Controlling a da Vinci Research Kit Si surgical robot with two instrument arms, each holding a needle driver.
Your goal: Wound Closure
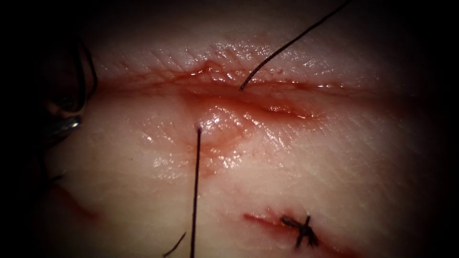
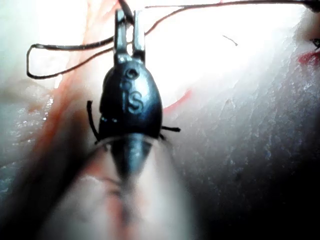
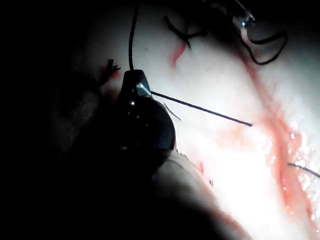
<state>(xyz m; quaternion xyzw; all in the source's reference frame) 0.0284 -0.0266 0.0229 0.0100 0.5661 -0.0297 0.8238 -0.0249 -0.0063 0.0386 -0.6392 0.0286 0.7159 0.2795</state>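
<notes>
The tissue point(image 1: 296, 157) has a cut point(image 1: 267, 107) running across it, wet with red fluid. One thread point(image 1: 287, 48) enters the cut's far edge and rises toward the upper right. A second thread point(image 1: 196, 191) leaves the near edge and runs straight down, taut. At the far left edge sits my left tool point(image 1: 62, 125), with thread loops point(image 1: 88, 71) above it. Its jaws point(image 2: 127, 27) are parted around thread point(image 2: 65, 47) that curls in loops beside them. My right tool point(image 3: 136, 86) is shut on the taut thread point(image 3: 200, 109), which runs to the tissue.
An older stitch with a dark knot point(image 1: 302, 229) closes a small red cut at the lower right. A short cut end of thread point(image 1: 174, 246) lies near the bottom edge. Another stitch's knot point(image 3: 107, 70) appears beside the right tool.
</notes>
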